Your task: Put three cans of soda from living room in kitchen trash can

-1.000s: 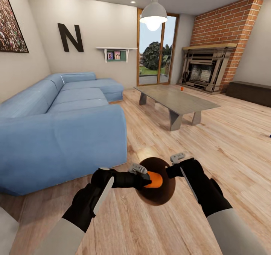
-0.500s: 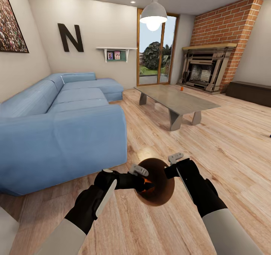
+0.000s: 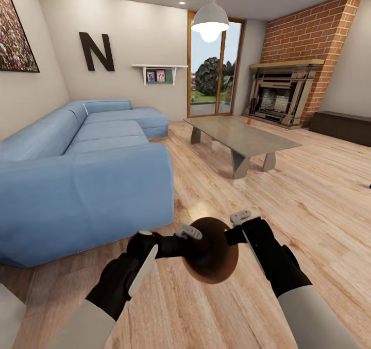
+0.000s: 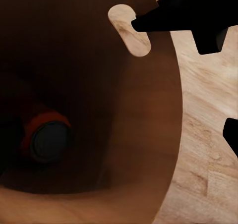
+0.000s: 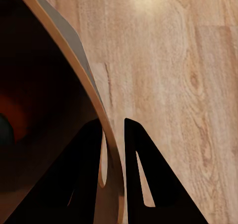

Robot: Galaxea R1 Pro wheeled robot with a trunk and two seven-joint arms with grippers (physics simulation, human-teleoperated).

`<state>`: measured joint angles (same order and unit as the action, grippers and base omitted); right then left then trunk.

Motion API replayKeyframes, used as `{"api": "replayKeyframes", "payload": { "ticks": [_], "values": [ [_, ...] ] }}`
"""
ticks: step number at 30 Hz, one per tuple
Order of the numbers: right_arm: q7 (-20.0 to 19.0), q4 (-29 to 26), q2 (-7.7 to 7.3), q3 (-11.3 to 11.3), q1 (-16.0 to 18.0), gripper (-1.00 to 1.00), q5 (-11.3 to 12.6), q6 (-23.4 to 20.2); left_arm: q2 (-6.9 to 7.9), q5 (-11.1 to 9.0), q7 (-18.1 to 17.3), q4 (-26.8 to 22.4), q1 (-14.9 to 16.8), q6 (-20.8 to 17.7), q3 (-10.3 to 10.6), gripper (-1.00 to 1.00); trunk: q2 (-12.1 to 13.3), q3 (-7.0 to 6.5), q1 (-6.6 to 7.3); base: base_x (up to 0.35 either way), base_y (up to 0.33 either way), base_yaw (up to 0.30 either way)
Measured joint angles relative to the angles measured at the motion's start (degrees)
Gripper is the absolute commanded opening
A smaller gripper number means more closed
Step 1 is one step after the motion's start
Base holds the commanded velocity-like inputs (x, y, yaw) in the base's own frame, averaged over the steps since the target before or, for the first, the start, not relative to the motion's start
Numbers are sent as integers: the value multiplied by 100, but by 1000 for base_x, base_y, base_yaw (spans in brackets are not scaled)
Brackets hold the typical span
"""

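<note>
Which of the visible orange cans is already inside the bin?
The orange can lying at the bin's bottom; the other orange can stands far off on the coffee table.

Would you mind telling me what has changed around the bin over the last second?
The orange can that the left gripper held over the bin's mouth a second ago was let go; it dropped in and now lies at the bottom of the tash can. The right gripper stays clamped on the bin's rim. The sofa, the coffee table and the small orange can on it are unchanged.

coppery-brown trash can [image 3: 214, 259], orange can [image 4: 45, 135], blue sofa [image 3: 82, 179], red-brick fireplace [image 3: 304, 55].
</note>
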<state>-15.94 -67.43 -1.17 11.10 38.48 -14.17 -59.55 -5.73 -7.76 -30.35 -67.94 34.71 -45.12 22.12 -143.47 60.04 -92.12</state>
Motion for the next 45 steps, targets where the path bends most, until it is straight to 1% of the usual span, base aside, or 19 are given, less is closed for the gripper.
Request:
{"api": "replayKeyframes", "payload": {
  "ticks": [3, 5, 7, 10, 11, 12, 14, 15, 16, 19, 21, 22, 25, 29, 32, 34, 38, 42, 45],
  "values": [
    [-19, -155, -25, -18, 0, -100, 222, -25, 27, 158, -101, -317, -42, 44, -29, 100, 0, 1, 0, 0, 0, 0],
    [-28, -421, -39, -32, -2, -100, 431, -45, 100, 136, -374, -548, -74, 36, -45, 100, 0, 1, 0, 0, 0, 0],
    [-33, -441, -54, -78, -3, -100, 517, -45, 361, 64, -784, -800, -154, 14, -63, 100, 0, 1, -1, 0, 0, 0],
    [-22, -409, -68, -336, -1, -100, 247, -26, 775, -104, -1088, -999, -213, -48, -96, 100, 0, 0, 0, 0, 0, 0],
    [-22, -403, -83, -413, 0, -100, 111, -13, 857, 145, -1055, -1002, -226, 53, -128, 100, 1, 1, -1, 0, 0, 0],
    [-25, -415, -107, -487, 0, -100, 86, -10, 913, 159, -1067, -1004, -246, 63, -158, 100, 0, 1, -1, 0, 0, 0],
    [-89, -394, -282, -715, 0, -100, 471, -45, 1044, 180, -1102, -944, -418, 270, -353, 100, 0, 1, 0, 0, 0, 0],
    [-96, -387, -347, -765, 1, -100, 492, -45, 1063, 180, -1110, -911, -476, 374, -419, 100, 0, 0, 0, 0, 0, 0],
    [-133, -328, -535, -860, -2, -100, 667, -45, 1099, 204, -1134, -768, -613, 689, -630, 100, 0, 1, -1, 0, 0, 0],
    [-147, -347, -741, -1069, 0, -100, 39, 1, 1123, 207, -1157, -538, -694, 942, -812, 100, 0, 1, -1, 0, 0, 0],
    [-264, -345, -905, -1233, 1, -100, 101, 1, 1138, 216, -1161, -269, -733, 1178, -908, 100, 0, 1, 0, 0, 0, 0],
    [-412, -338, -1050, -1319, -2, -100, 331, -34, 1163, 226, -1156, -53, -753, 1411, -956, 100, 0, 1, 0, 0, 0, 0],
    [-531, -341, -1215, -1391, -6, -100, 495, -44, 1261, 224, -1141, 127, -764, 1621, -987, 100, 0, 1, 0, 0, 0, 0],
    [-581, -335, -1367, -1444, -79, -100, 288, -23, 1401, 226, -1110, 354, -777, 1877, -1003, 100, 0, 1, -1, 0, 0, 0],
    [-602, -340, -1424, -1544, -211, -100, 374, -36, 1437, 215, -1088, 746, -780, 2256, -1009, 100, 0, 1, -1, 0, 0, 0],
    [-612, -345, -1439, -1870, -351, -100, 485, -44, 1455, 212, -1057, 1087, -781, 2574, -1046, 100, 0, 1, -1, 0, 0, 0],
    [-599, -356, -1436, -2204, -575, -100, 214, -13, 1466, 209, -949, 1406, -780, 2805, -1118, 100, 0, 1, 0, 0, 0, 0],
    [-626, -459, -1433, -2347, -920, -100, 402, -42, 1467, 198, -659, 1640, -779, 3085, -1166, 100, 0, 1, 0, 0, 0, 0],
    [-632, -689, -1406, -2377, -1246, -100, 320, -29, 1463, 184, -364, 1741, -780, 3257, -1191, 100, 0, 1, 0, 0, 0, 0]
  ]
}}
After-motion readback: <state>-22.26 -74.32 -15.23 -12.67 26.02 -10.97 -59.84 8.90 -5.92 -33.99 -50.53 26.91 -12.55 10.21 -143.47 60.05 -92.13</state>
